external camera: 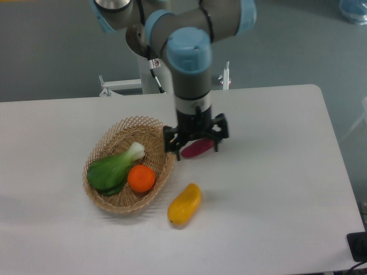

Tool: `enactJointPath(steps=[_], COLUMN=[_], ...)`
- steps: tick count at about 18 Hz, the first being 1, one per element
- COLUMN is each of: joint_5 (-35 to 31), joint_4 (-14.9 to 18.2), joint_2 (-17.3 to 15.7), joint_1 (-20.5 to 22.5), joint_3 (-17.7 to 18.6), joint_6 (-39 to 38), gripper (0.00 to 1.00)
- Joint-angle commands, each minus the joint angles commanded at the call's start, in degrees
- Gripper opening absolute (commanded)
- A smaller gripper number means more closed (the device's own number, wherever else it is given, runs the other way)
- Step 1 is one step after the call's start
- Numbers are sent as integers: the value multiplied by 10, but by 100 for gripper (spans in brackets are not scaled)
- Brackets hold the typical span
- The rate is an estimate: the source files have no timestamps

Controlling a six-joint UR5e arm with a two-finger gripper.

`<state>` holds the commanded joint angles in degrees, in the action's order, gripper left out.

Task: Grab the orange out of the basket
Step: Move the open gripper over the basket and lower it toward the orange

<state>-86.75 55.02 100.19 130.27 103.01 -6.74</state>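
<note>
White table (275,189), wicker basket (114,201) lay on it, yellow mango (184,204) just right of the basket, magenta object (196,148) behind the mango.

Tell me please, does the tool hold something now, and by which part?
Nothing is held. The tool is open above the table, beside the basket. The orange lies in the basket, untouched. A reddish object lies under the tool.

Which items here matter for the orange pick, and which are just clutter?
Job:
- orange, lying in the basket
- basket, wicker
- gripper, jaws spread, beside the basket's rim

Lying about:
- bok choy, in the basket against the orange
- mango, on the table
- dark red item under the gripper, kind unclear
</note>
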Motion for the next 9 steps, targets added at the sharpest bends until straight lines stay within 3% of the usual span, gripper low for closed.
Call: enactJointPath(steps=[3, 9], joint_5=[1, -3], joint_4=[-2, -2], joint_2=[21, 80], joint_1=[-45, -69], joint_3=[2, -3], joint_6=[-41, -81], gripper=[100, 100])
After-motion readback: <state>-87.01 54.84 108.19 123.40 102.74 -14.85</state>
